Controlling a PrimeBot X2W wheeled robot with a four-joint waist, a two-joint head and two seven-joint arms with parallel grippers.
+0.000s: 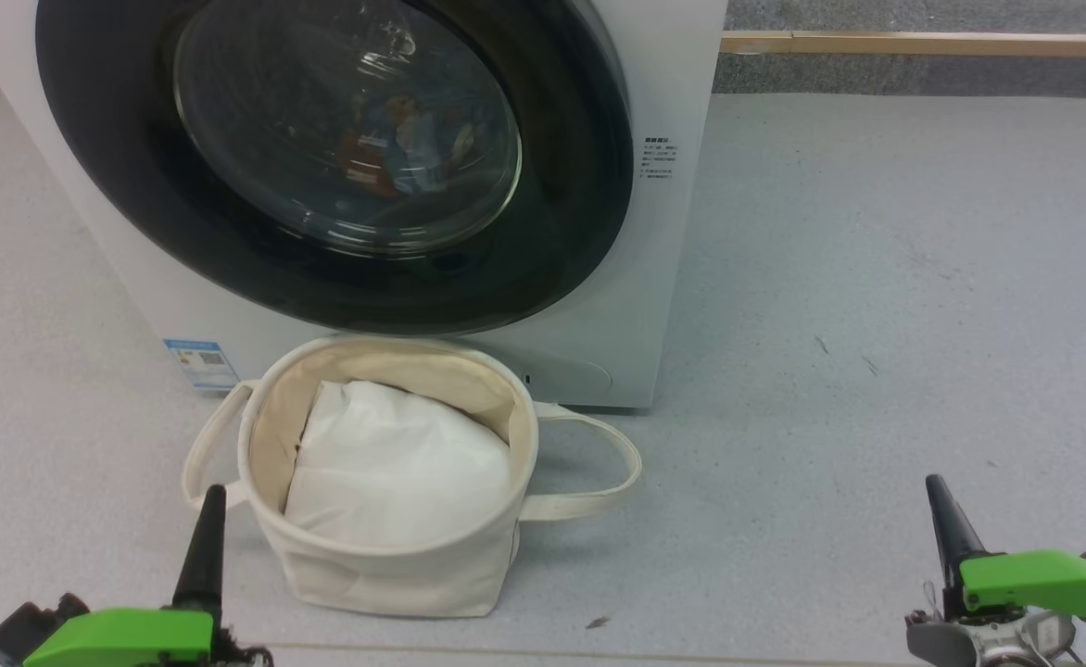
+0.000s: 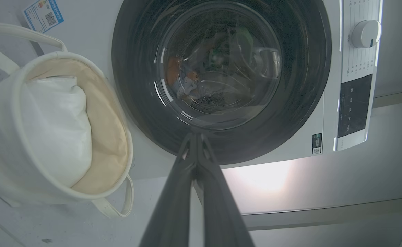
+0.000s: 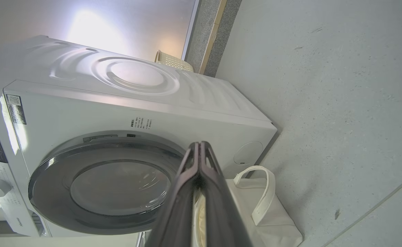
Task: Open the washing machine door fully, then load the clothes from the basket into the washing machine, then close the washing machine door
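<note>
The washing machine door sat closed, its glossy black rim rigid and likely slippery, so a hold would best hook the rim's outer edge, not the bulging glass. The clothes, soft and light, showed behind that glass, while the basket before it held a white pad. The left gripper and right gripper hung low, fingers pressed together, empty

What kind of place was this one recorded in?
Probably a laundry corner in a plain room or lab: a white front-loading washing machine stands on bare grey floor, with a cream canvas basket before it.
</note>
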